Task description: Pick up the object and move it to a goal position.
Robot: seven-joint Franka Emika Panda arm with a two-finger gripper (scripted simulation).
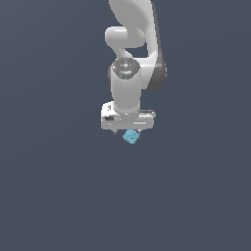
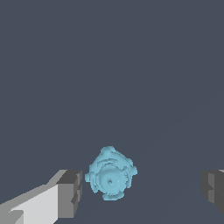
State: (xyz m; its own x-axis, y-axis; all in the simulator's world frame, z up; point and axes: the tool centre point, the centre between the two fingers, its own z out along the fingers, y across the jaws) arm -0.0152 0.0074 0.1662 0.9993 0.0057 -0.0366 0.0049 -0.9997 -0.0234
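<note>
1. The white arm [image 1: 128, 59] comes down from the top centre of the exterior view, and its end effector [image 1: 128, 131] points downward at the middle of the frame.
2. The object [image 1: 131, 137], a small light-blue lumpy blob, is just under the end effector in this view.
3. In the wrist view the object [image 2: 110, 174] lies between the two fingers [image 2: 70, 192], closer to one of them and touching neither.
4. The end effector is released, with its jaws wide apart.
5. The dark grey surface [image 1: 59, 196] fills the rest of both frames.
</note>
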